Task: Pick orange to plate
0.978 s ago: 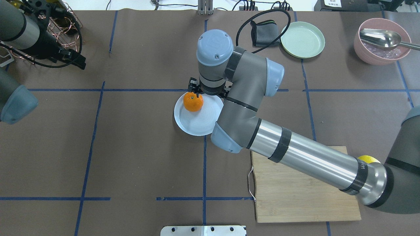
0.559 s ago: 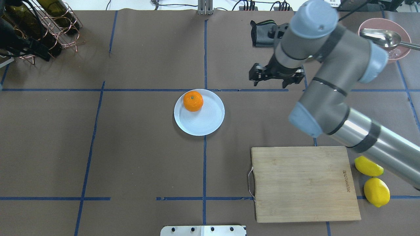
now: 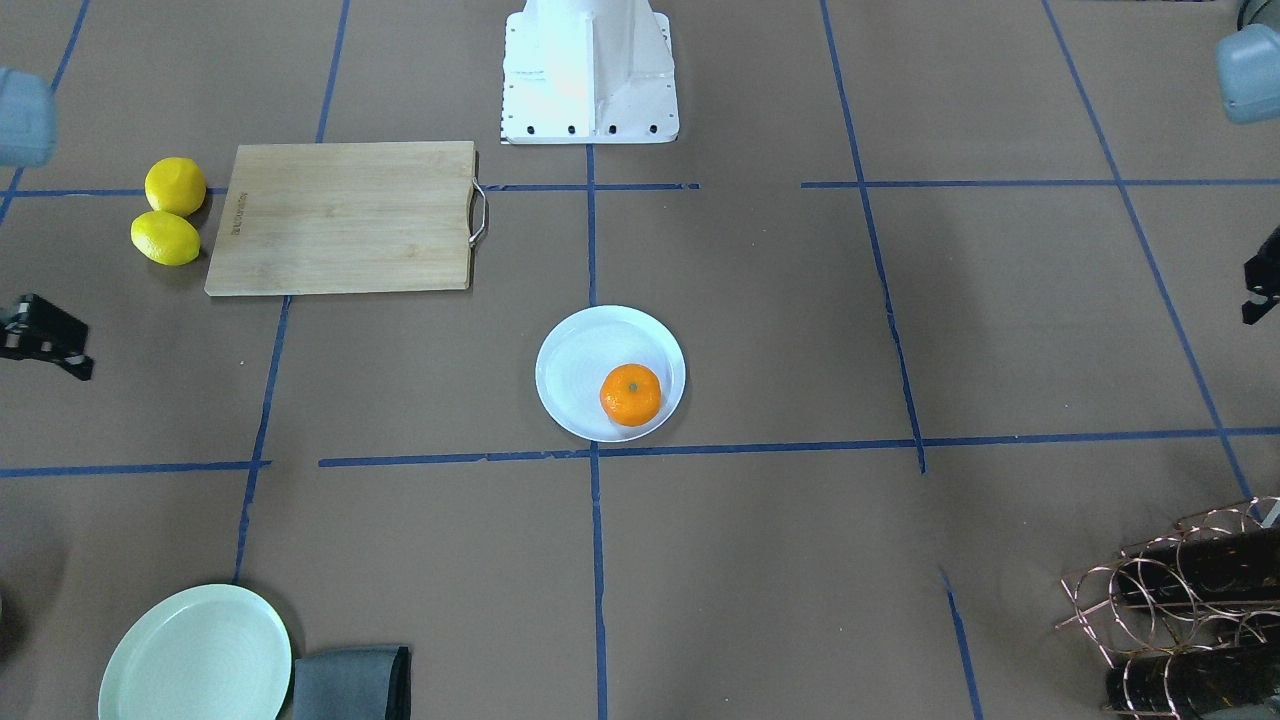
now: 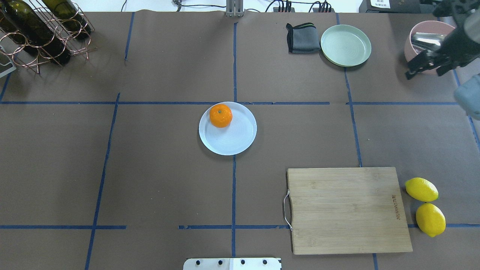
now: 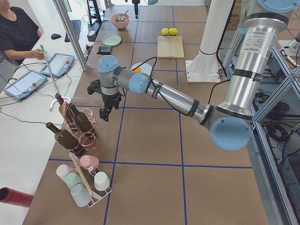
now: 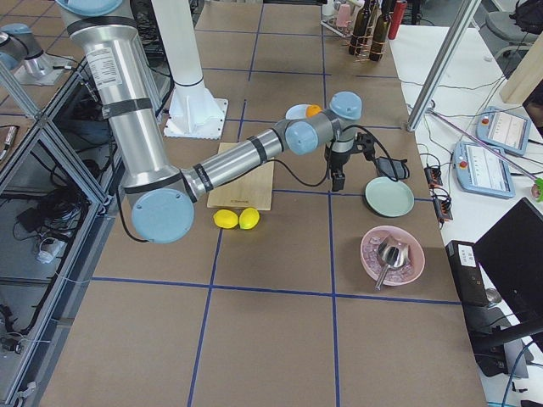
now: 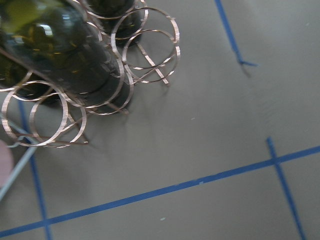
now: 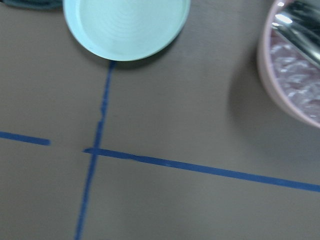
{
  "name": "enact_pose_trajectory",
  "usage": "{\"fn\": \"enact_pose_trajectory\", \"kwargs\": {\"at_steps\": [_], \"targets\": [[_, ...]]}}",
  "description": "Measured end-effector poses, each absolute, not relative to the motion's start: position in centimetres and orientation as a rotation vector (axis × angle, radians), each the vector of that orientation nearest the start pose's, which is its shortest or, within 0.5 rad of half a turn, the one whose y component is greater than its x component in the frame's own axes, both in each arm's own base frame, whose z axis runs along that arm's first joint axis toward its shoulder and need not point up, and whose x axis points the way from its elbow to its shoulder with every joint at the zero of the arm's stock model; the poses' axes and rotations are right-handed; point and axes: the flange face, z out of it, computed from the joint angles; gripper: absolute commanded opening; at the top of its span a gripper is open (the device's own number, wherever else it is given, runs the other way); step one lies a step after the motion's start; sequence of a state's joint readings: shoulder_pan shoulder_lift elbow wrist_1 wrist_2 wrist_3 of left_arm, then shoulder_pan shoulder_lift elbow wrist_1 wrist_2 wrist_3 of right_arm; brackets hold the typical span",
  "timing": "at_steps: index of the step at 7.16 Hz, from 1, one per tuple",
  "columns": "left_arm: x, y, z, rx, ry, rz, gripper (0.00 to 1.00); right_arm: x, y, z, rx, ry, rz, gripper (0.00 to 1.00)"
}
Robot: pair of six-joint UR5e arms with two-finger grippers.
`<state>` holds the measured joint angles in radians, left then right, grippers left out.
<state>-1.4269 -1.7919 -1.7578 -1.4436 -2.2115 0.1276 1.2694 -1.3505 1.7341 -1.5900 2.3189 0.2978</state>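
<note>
Orange (image 4: 220, 115) on plate (image 4: 240, 144); board (image 4: 345, 210) print unreadable; right tool (image 4: 425, 71) spread, empty; left tool (image 3: 1262, 290) cropped, open, empty.

- The orange (image 4: 220, 115) was small, round and bright, slightly flattened, with its dark stem dot facing up. It sat on the plate, off centre and close to the rim, on the half farther from the right tool (image 4: 423, 74). It lay well apart from that tool, and nothing gripped it.
- The plate (image 4: 233, 139) was round and pale bluish-white, with ripple rings and a raised rim. It lay flat on the bench (image 4: 157, 168), well apart from the right tool, off to that tool's left and nearer the robot.
</note>
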Motion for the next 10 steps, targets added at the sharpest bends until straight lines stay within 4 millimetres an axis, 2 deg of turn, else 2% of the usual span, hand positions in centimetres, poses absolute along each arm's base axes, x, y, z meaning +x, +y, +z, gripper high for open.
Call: {"fn": "enact_pose_trajectory", "kwargs": {"at_steps": [2,3,4,5,6,10], "targets": [[-4.8,-55.6,53.0,0.225,0.626,0.383,1.00,-0.9,-55.4,56.1,0.108,-0.816,-0.182,1.00],[-5.8,-53.6,56.9,0.181,0.657,0.391,1.00,3.3,-53.7,60.1,0.097,-0.825,-0.157,1.00],[-5.9,-51.8,60.4,0.136,0.715,0.382,1.00,6.6,-51.7,63.2,0.081,-0.846,-0.105,1.00],[-5.8,-50.5,62.7,0.107,0.766,0.368,1.00,8.7,-50.1,65.2,0.077,-0.873,-0.068,1.00],[-5.8,-49.7,63.9,0.091,0.790,0.358,1.00,10.2,-49.3,65.8,0.088,-0.889,-0.049,1.00],[-6.5,-49.2,64.3,0.090,0.794,0.338,1.00,11.3,-46.9,67.4,0.074,-0.896,-0.017,1.00]]}}
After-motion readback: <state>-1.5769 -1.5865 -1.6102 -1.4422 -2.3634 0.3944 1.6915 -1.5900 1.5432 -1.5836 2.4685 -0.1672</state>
